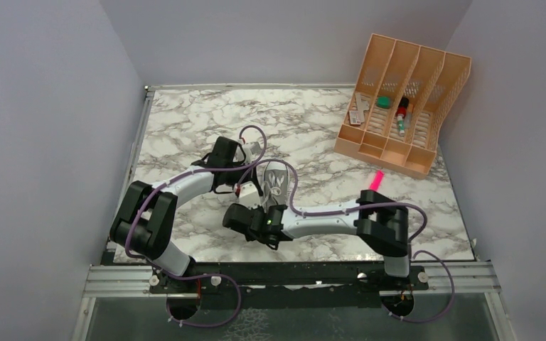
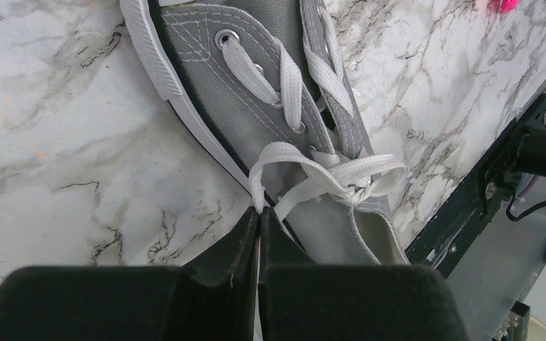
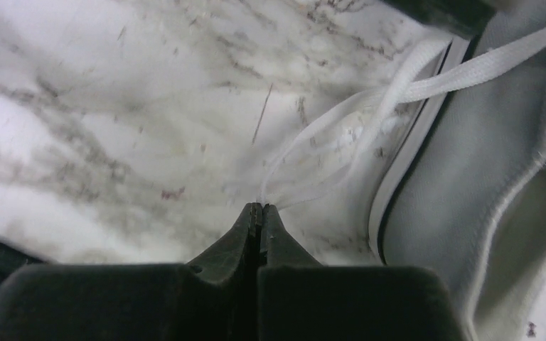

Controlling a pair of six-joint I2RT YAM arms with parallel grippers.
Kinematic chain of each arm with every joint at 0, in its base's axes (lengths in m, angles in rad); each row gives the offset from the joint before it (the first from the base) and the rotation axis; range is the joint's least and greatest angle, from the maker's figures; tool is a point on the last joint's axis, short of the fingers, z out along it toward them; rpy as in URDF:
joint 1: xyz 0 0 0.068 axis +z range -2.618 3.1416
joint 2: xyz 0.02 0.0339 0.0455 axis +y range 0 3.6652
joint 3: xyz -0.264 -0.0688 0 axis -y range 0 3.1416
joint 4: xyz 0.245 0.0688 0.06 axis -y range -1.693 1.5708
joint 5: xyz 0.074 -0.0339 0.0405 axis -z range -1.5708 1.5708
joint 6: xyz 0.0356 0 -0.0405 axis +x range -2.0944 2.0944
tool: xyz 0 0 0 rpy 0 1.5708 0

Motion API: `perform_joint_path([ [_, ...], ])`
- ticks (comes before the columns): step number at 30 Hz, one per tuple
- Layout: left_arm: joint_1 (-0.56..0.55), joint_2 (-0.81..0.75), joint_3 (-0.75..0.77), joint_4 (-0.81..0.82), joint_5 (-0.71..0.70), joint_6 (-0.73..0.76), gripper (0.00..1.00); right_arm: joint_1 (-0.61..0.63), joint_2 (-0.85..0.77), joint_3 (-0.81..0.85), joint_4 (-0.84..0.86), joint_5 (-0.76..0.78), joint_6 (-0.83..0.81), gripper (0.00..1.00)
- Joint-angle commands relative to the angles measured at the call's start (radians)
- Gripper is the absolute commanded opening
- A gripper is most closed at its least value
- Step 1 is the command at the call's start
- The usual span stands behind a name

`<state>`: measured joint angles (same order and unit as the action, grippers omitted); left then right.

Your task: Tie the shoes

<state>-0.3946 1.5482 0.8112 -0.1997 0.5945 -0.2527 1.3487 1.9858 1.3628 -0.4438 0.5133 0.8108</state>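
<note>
The grey canvas sneaker (image 1: 276, 182) with a white sole rim lies on the marble table between my two arms. In the left wrist view the shoe (image 2: 256, 92) shows its white laces (image 2: 284, 85) crossed through the eyelets, with a knot and loops (image 2: 355, 177) near the opening. My left gripper (image 2: 259, 211) is shut on a lace loop beside the shoe's sole. My right gripper (image 3: 259, 206) is shut on a white lace (image 3: 398, 96) that curves slackly back to the shoe (image 3: 483, 177). In the top view both gripper tips are hidden by the arms.
A peach-coloured divided organizer (image 1: 402, 106) with small items stands at the back right. A pink object (image 1: 377, 179) lies on the table near the right arm. The table's black front rail (image 2: 483, 192) runs close to the shoe's heel.
</note>
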Motion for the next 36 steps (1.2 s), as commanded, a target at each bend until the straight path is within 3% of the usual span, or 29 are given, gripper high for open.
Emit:
perform_joint_path([
  [1, -0.001, -0.025, 0.04, -0.019, 0.022, 0.006, 0.04, 0.009, -0.183, -0.12, 0.139, -0.167, -0.107, 0.01],
  [9, -0.001, -0.104, 0.008, -0.019, 0.049, -0.061, 0.04, -0.04, -0.4, -0.367, 0.36, -0.338, -0.073, 0.03],
  [13, -0.002, -0.128, -0.012, -0.01, 0.045, -0.083, 0.04, -0.103, -0.35, -0.36, 0.383, -0.393, -0.074, 0.01],
  [17, -0.003, -0.132, -0.006, -0.009, 0.028, -0.073, 0.04, -0.146, -0.297, -0.414, 0.605, -0.552, -0.141, 0.0],
  [22, -0.001, -0.098, 0.004, -0.004, 0.022, -0.061, 0.04, -0.146, -0.138, -0.282, 0.48, -0.561, -0.263, 0.01],
  [30, -0.003, -0.111, -0.016, 0.006, 0.027, -0.055, 0.04, -0.131, -0.095, -0.21, 0.352, -0.449, -0.286, 0.03],
  [36, -0.003, -0.098, -0.017, 0.006, 0.029, -0.037, 0.04, -0.117, -0.124, -0.278, 0.416, -0.413, -0.276, 0.23],
])
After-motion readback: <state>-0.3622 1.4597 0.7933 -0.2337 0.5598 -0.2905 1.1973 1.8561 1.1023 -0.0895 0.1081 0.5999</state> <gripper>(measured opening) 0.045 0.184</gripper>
